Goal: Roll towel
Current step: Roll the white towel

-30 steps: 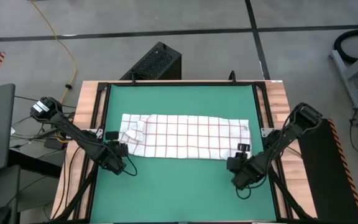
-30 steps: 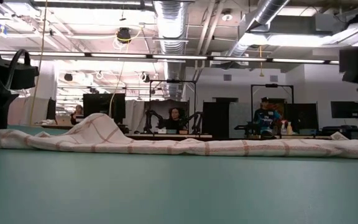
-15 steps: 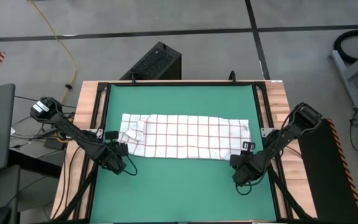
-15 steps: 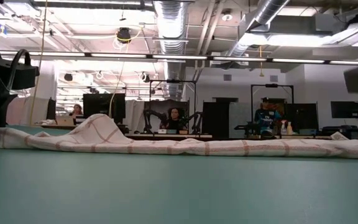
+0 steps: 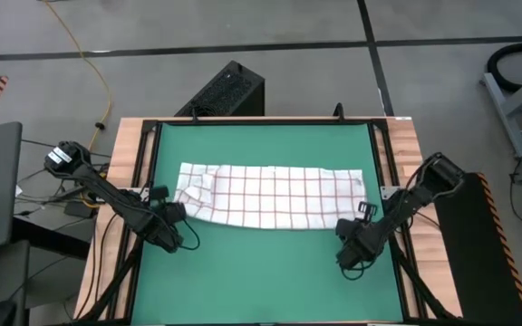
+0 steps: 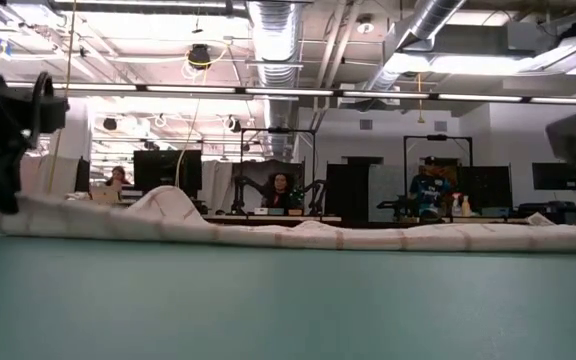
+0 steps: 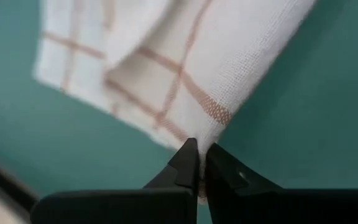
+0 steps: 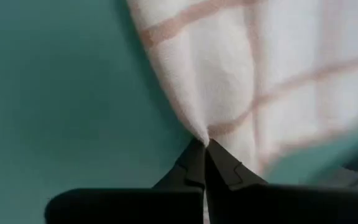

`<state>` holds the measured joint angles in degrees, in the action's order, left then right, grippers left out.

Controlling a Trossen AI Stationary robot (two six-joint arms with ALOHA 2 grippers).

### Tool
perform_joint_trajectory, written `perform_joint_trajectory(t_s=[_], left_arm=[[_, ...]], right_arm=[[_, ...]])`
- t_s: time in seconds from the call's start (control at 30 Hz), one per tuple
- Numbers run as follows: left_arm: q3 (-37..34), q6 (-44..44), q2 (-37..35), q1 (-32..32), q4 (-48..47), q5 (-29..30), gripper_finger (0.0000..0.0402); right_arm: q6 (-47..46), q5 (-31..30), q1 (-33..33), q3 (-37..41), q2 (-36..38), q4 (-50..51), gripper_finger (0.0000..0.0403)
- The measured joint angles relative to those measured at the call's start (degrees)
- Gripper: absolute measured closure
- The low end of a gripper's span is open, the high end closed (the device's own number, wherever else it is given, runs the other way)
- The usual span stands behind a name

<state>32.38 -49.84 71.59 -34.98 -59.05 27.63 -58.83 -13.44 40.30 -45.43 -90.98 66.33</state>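
The towel (image 5: 270, 195), white with a grid of red-brown lines, lies stretched left to right on the green mat (image 5: 261, 272). Its left end is bunched into a low hump (image 6: 163, 200). My left gripper (image 5: 176, 211) is at the towel's near left corner and is shut on it. My right gripper (image 5: 345, 227) is at the near right corner, also shut on cloth. In the low view the towel (image 6: 298, 235) shows as a low band across the mat, with the arms at the picture's two sides. My left gripper pinches the towel's near left corner (image 7: 205, 127) between its two fingertips (image 7: 188, 158), coming in low from the near left. The cloth fans out beyond the tips and lies on the mat. One layer or several, I cannot tell. My right gripper pinches the tip of the towel's near right corner (image 8: 204, 132) between its two fingertips (image 8: 194, 158), coming in low from the near right. The cloth puckers to a point at the tips. The rest spreads out on the mat.
Black frame rails (image 5: 148, 181) and wooden table edges (image 5: 107, 208) border the mat on both sides. A black box (image 5: 229, 91) stands on the floor beyond the far edge. Bare mat lies near and far of the towel. People sit at desks in the room behind (image 6: 280, 190).
Both grippers have shut on the towel's near corners. My right gripper has moved a little toward the far edge, up to the near right corner. My left gripper has edged onto the near left corner. The towel's body has stayed in place.
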Motion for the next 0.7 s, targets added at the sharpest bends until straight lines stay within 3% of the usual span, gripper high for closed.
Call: perform_joint_trajectory(t_s=[0.13,0.3,0.43,0.63,0.7], left_arm=[[5.78,-5.78,0.0,-0.02,-10.32,1.76,0.0401],[14.21,-13.11,0.0,-0.02,-23.75,5.42,0.0401],[22.23,-17.49,-0.08,0.0,-30.97,10.8,0.0401],[31.01,-10.56,-0.78,1.85,-30.87,14.66,0.0401],[32.62,-10.14,-0.74,2.78,-30.9,16.99,0.0401]], right_arm=[[-5.51,-4.53,0.97,-5.23,0.11,11.05,0.0398],[-15.92,-14.8,1.83,-12.84,0.13,24.19,0.04],[-18.83,-25.34,0.61,-16.94,2.45,23.99,0.0401],[-16.9,-40.47,-3.7,-23.09,6.31,23.51,0.0402],[-13.24,-42.96,-5.51,-25.09,7.53,23.83,0.0402]])
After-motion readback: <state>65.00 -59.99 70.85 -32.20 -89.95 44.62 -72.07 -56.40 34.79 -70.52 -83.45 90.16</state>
